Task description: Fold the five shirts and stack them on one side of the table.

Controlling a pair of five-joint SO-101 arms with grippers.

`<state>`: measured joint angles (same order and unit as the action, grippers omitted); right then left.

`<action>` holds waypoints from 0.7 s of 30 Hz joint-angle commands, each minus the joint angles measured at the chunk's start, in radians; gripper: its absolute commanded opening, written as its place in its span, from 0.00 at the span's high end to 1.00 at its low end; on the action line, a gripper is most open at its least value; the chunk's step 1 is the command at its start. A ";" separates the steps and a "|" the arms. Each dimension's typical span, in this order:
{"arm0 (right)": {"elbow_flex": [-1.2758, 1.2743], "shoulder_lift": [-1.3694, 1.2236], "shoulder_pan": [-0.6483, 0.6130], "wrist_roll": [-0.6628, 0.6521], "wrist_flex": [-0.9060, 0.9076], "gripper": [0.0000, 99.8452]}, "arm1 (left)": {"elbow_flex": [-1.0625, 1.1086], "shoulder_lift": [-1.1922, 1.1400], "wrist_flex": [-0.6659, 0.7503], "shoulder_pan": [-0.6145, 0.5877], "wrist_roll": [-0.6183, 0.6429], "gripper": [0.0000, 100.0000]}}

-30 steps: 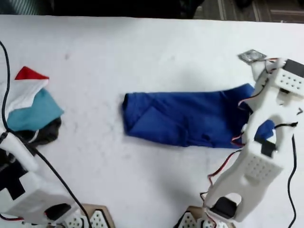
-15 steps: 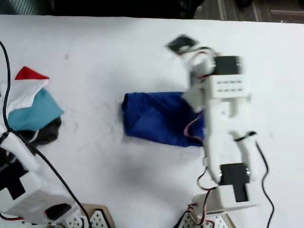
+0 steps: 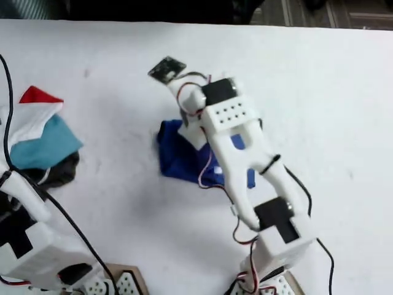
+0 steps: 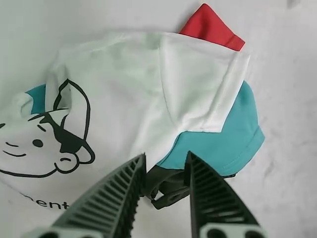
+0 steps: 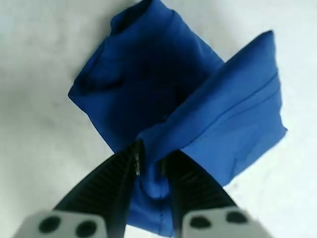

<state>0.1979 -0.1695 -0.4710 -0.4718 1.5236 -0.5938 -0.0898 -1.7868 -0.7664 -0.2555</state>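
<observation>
A blue shirt (image 3: 178, 157) lies near the middle of the white table (image 3: 319, 80), doubled over on itself. My right gripper (image 5: 151, 161) is shut on a raised fold of the blue shirt (image 5: 163, 99), and the right arm (image 3: 245, 153) stretches over it in the high view. At the table's left edge sits a pile of shirts (image 3: 40, 132): white with a red corner on top, teal under it, a dark one at the bottom. My left gripper (image 4: 166, 171) hovers open over that pile (image 4: 148, 99), beside the dark shirt's edge.
The left arm's white base (image 3: 37, 252) and a black cable (image 3: 67, 221) sit at the front left corner. Bare white table spreads along the far side and to the right of the blue shirt.
The right arm has swung from the table's right side to the left, dragging the blue shirt's right end over its left half. The left arm and the pile have not moved.
</observation>
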 commanded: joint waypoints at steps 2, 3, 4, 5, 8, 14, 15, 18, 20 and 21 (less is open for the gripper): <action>0.011 -0.028 -0.054 0.003 -0.053 0.93 | -0.028 0.051 0.000 0.008 0.006 0.85; 0.012 -0.036 -0.067 0.005 -0.059 0.89 | -0.028 0.051 0.000 0.008 0.006 0.85; 0.021 -0.044 -0.084 0.006 -0.061 0.84 | -0.028 0.050 0.000 0.008 0.006 0.85; 0.041 -0.050 -0.099 0.008 -0.058 0.79 | -0.028 0.048 0.000 0.008 0.006 0.85; 0.127 -0.056 -0.143 0.025 -0.024 0.72 | -0.028 0.045 0.000 0.010 0.006 0.85; 0.310 -0.059 -0.143 -0.078 0.151 0.82 | -0.028 0.045 0.000 0.010 0.006 0.85; 0.321 -0.059 -0.122 -0.103 0.179 0.88 | -0.028 0.045 0.000 0.010 0.006 0.85; 0.292 -0.059 -0.010 -0.130 0.193 0.97 | -0.028 0.045 0.000 0.010 0.006 0.85; 0.255 -0.059 0.088 -0.137 0.188 0.97 | -0.028 0.044 0.000 0.010 0.006 0.85; 0.236 -0.064 0.133 -0.138 0.180 0.99 | -0.028 0.044 0.000 0.010 0.006 0.85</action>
<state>0.4465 -0.2340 -0.4618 -0.5961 1.7031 -0.5938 -0.0898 -1.7868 -0.7664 -0.2555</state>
